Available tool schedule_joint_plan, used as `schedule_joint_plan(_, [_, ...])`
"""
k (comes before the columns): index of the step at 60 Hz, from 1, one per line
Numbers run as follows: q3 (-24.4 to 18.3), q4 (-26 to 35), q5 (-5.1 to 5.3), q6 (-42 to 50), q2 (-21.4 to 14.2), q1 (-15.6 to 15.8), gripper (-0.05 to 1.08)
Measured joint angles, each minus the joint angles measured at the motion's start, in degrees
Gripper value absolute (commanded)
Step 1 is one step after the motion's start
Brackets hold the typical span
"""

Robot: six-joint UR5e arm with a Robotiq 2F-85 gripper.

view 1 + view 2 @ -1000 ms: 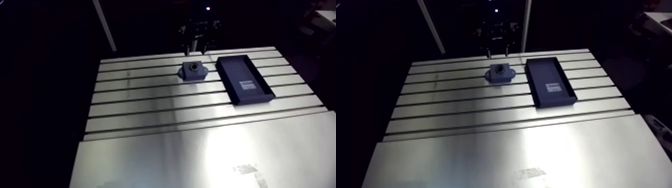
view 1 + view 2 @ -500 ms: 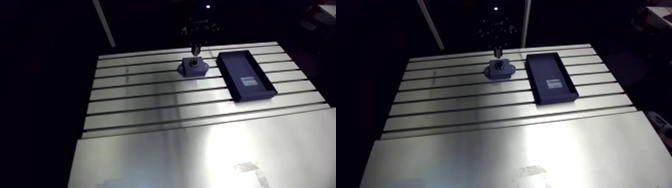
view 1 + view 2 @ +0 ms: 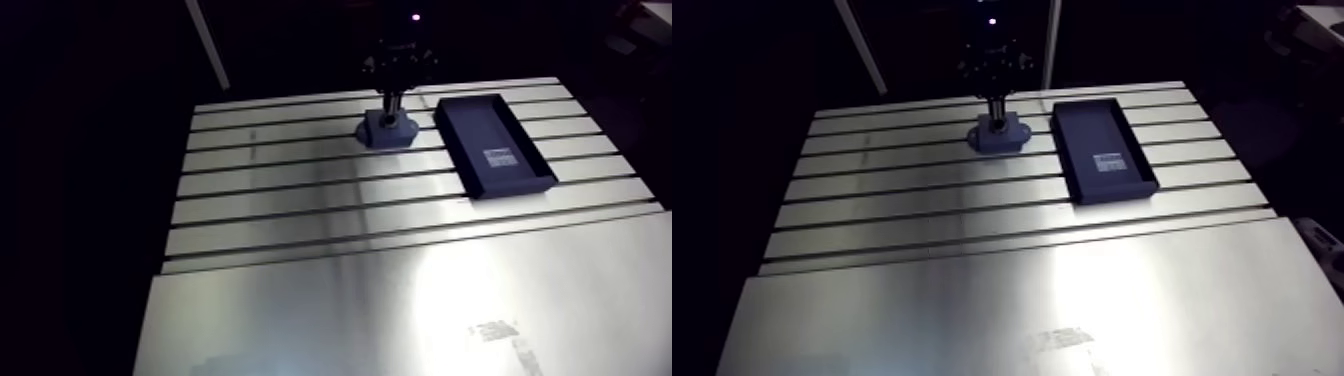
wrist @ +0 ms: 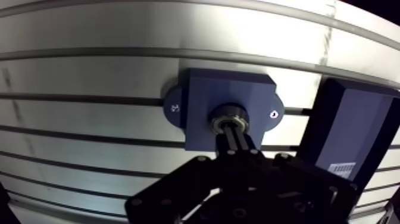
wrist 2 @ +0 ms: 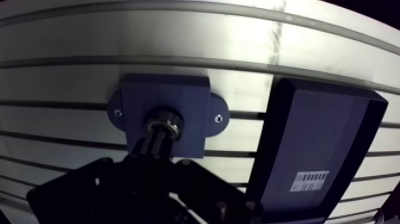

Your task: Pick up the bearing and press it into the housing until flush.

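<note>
A blue-grey housing [image 4: 238, 95] with two side ears sits on the slotted table [image 4: 89, 71]. A metal ring bearing [image 4: 230, 114] rests in the housing's central bore. My gripper [image 4: 228, 131] is shut, its two fingers pressed together, and their tips stand on the top of the bearing. Nothing is held between the fingers. In the arm view the gripper [image 3: 391, 100] comes straight down onto the housing [image 3: 388, 131] near the table's far edge. I cannot tell whether the bearing sits level with the housing face.
A dark rectangular tray [image 4: 351, 125] with a white barcode label [image 5: 309, 179] lies close beside the housing, seen in the arm view as the tray [image 3: 494, 146] to the right. The table's slots run crosswise. A smooth plate [image 3: 400, 310] covers the near part.
The fingers have closed together and the gripper has come down from above the housing until its tips rest on the bearing. The arm view has shifted slightly with the arm.
</note>
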Motion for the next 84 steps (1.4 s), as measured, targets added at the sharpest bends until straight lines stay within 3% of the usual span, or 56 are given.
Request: schedule_joint_plan(84, [0.5, -1.8, -0.01, -0.6, 1.0, -0.1, 1.08])
